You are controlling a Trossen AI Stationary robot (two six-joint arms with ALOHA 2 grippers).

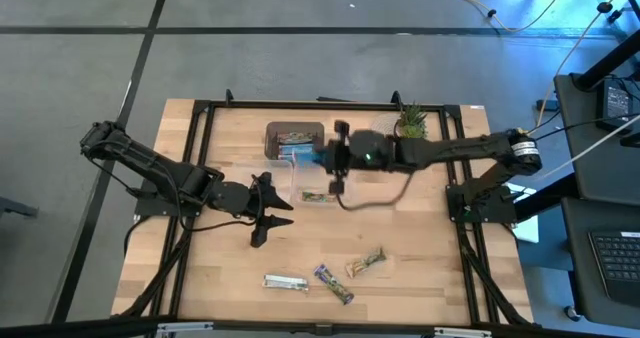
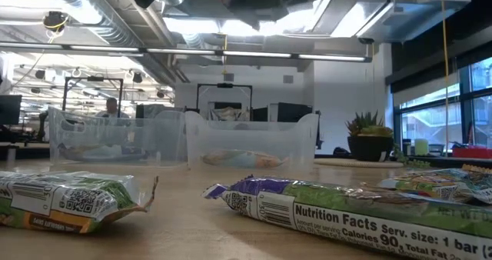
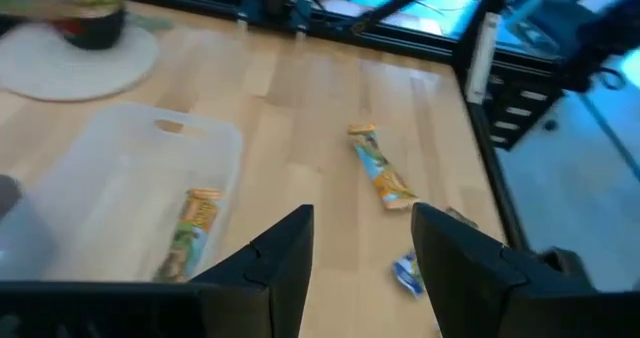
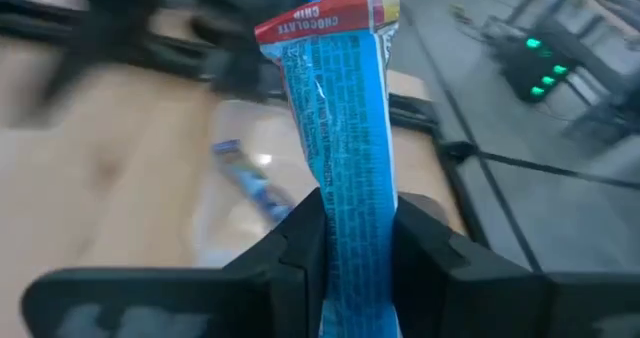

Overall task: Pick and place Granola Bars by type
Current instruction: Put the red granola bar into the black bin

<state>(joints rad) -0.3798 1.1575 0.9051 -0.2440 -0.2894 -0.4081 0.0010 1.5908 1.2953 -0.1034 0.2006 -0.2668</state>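
My right gripper (image 4: 355, 213) is shut on a blue-white granola bar (image 4: 340, 108), and in the high view that bar (image 1: 300, 156) is over a clear tub (image 1: 292, 178) beside the dark brown tray (image 1: 295, 138). Another blue-white bar (image 4: 245, 178) lies in the tub below. My left gripper (image 3: 362, 228) is open and hovers near a second clear tub (image 3: 130, 178), where a green-tan bar (image 3: 190, 233) lies flat. Near the table's near edge lie a silvery bar (image 1: 285, 282), a purple multicolour bar (image 1: 333, 283) and a green-tan bar (image 1: 366, 264). My right gripper pinches the blue-white bar between its two fingers, near one end, with the fingers lying along the bar. The bar's red-banded end (image 4: 330, 18) sticks out past the fingertips. The bar is lifted clear of the tub.
A potted plant (image 1: 410, 126) stands on a round mat at the far right of the table. A black frame (image 1: 200, 158) runs around the wooden table top. In the low view the clear tubs (image 2: 250, 141) stand behind the loose bars (image 2: 338, 210).
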